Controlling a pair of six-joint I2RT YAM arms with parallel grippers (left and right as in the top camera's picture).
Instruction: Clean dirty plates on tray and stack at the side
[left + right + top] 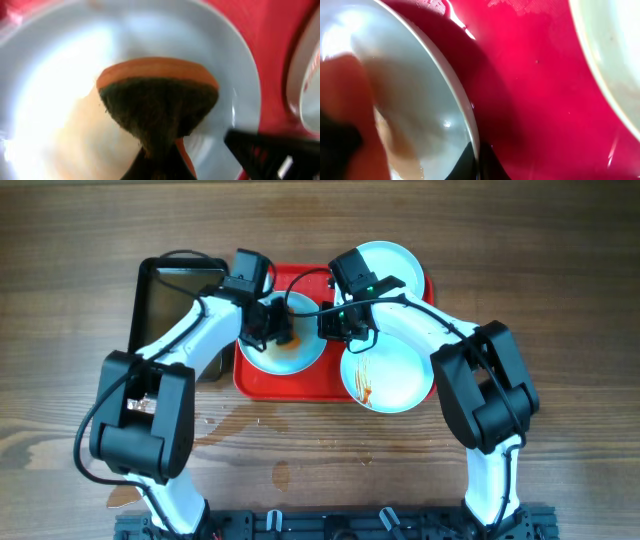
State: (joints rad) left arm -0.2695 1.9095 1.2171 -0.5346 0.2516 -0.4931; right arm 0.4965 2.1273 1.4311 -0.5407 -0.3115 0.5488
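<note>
On the red tray [262, 383] lie three pale plates. My left gripper [272, 326] is shut on an orange sponge with a dark scrub face [157, 97] and presses it onto the left plate [295, 358], which carries a brownish film [55, 110]. My right gripper [337, 323] is shut on that plate's right rim [472, 125], one finger inside and one outside [479, 164]. A second plate [395, 380] with red sauce streaks sits at the tray's front right. A third plate [398, 265] lies at the back right.
A black pan [172, 295] of brownish water stands left of the tray. Wet patches mark the wooden table [240, 420] in front of the tray. The tray floor [540, 80] is wet between the plates.
</note>
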